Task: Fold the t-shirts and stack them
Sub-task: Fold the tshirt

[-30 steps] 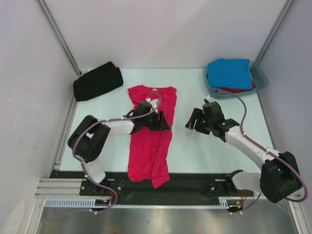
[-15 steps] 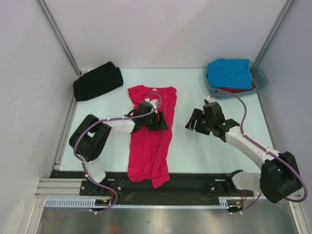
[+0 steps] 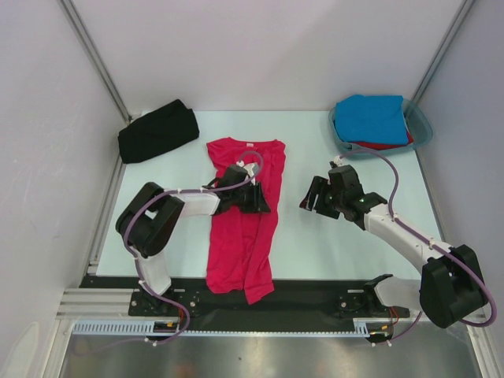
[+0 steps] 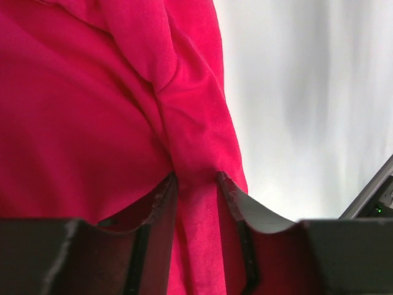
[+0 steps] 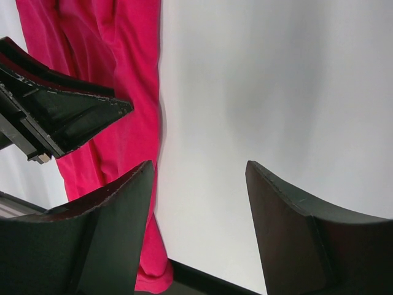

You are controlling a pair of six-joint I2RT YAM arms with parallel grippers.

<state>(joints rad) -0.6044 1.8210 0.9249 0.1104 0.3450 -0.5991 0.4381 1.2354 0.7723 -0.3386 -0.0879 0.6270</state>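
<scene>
The crimson-pink t-shirt (image 3: 244,220) lies lengthwise on the table's middle, folded narrow, its white neck label (image 3: 249,145) at the far end. My left gripper (image 3: 261,198) rests on its right edge, closing on a fold of the pink cloth (image 4: 196,184). My right gripper (image 3: 312,196) is open and empty over bare table to the shirt's right; its view shows the shirt's edge (image 5: 132,123) and the left gripper's finger (image 5: 67,110). A black t-shirt (image 3: 157,131) lies folded at far left. A bright blue t-shirt (image 3: 372,118) lies over a red one (image 3: 386,145) in the tub.
A translucent teal tub (image 3: 421,126) stands at the far right corner. A black strip (image 3: 260,303) runs along the near edge by the arm bases. Grey walls close in both sides and the back.
My left gripper has lowered slightly at the shirt's right edge, its fingers closing further. The right arm has not moved.
</scene>
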